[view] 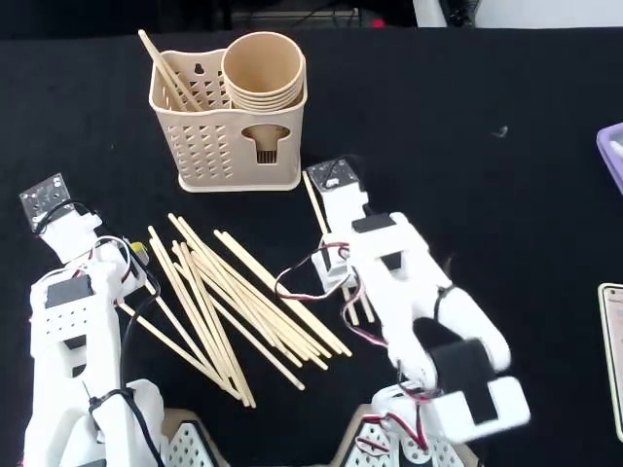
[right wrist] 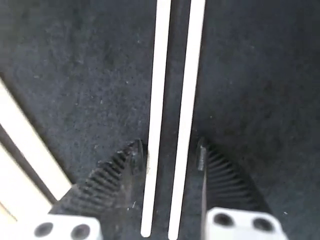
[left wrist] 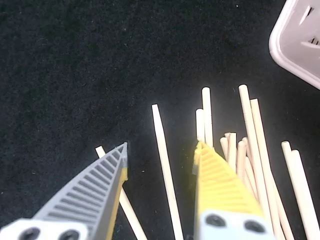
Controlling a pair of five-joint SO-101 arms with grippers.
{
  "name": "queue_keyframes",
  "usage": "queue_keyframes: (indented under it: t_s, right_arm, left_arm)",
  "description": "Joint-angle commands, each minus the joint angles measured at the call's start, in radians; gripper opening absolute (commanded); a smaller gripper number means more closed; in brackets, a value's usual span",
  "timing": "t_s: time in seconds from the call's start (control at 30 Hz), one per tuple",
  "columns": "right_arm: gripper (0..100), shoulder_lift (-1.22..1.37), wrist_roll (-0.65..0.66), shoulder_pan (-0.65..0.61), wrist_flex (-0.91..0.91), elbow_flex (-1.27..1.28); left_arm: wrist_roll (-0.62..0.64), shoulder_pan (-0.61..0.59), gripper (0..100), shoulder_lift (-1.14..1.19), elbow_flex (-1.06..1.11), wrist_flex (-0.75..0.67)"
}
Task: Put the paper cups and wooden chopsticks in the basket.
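A beige perforated basket (view: 209,156) stands at the back of the black table, holding a stack of paper cups (view: 263,68) and a few wooden chopsticks (view: 165,68). Several loose chopsticks (view: 234,302) lie fanned out in front of it. My left gripper (left wrist: 161,146) is open low over the pile's left side, with one chopstick (left wrist: 165,170) between its grey and yellow fingers; the basket's corner (left wrist: 300,45) shows beyond. My right gripper (right wrist: 170,152) is open, straddling two parallel chopsticks (right wrist: 157,75) that lie apart from the pile, under the right arm (view: 389,263).
A purple container edge (view: 611,151) and a flat white item (view: 613,350) sit at the table's right side. Both arm bases stand at the front edge. Open black cloth stretches right of the basket.
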Motion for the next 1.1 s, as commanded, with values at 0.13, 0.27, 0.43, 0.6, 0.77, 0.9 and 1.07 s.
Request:
queue_keyframes:
  t_s: [0.13,0.27,0.43,0.6,0.77,0.9,1.07]
  right_arm:
    - [6.0,-0.013,0.011,-0.005,0.075,-0.061]
    - [0.8,-0.119,0.086,0.023,0.078,-0.008]
    - [1.1,-0.344,0.161,0.176,0.08,0.079]
    - [1.1,-0.581,0.245,0.261,0.078,0.186]
    - [11.6,-0.653,0.124,-0.011,0.069,0.263]
    - [18.7,-0.57,-0.025,-0.127,-0.02,0.236]
    - [17.4,-0.355,-0.029,-0.112,-0.115,0.157]
  left_arm:
    - [0.003,-0.007,22,-0.026,-0.005,-0.011]
    - [0.003,-0.007,22,-0.026,-0.005,-0.011]
    - [0.003,-0.007,22,-0.026,-0.005,-0.011]
    - [0.003,-0.007,22,-0.026,-0.005,-0.014]
    - [0.005,-0.001,22,-0.026,-0.007,-0.017]
    - [0.003,-0.007,22,-0.026,-0.005,-0.011]
    - [0.003,-0.007,22,-0.026,-0.004,-0.009]
